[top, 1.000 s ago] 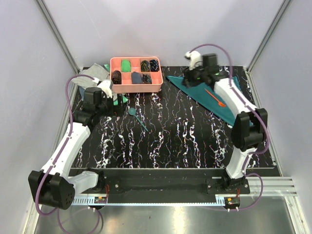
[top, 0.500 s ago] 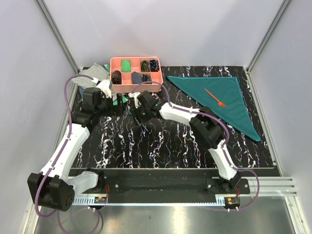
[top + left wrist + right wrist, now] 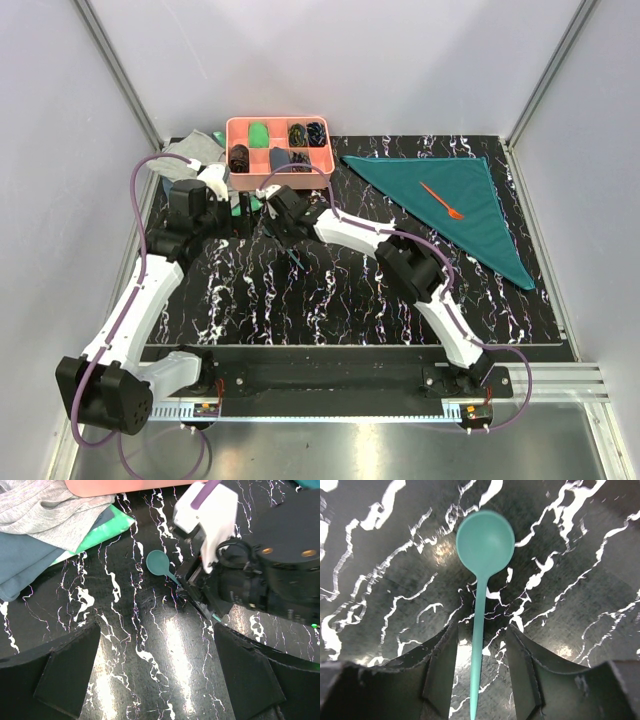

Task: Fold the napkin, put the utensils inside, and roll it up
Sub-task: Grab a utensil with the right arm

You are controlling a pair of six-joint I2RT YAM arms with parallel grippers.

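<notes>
Toward the desk's (image 3: 260, 300) far right corner our napkin (image 3: 475, 215) lies folded, a triangle. Our left gripper (image 3: 157, 640) gapes empty; our right gripper (image 3: 479, 650), narrowly parted, straddles a handle. The fork (image 3: 441, 200) rests on the napkin; we reckon the spoon (image 3: 481, 570), toward the far left corner, wants pinching and lifting.

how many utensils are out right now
2. The orange fork lies on the teal napkin, far right. The teal spoon lies on the black table near the pink tray, its handle between the open fingers of the right pincer. The arms could hide others.
</notes>
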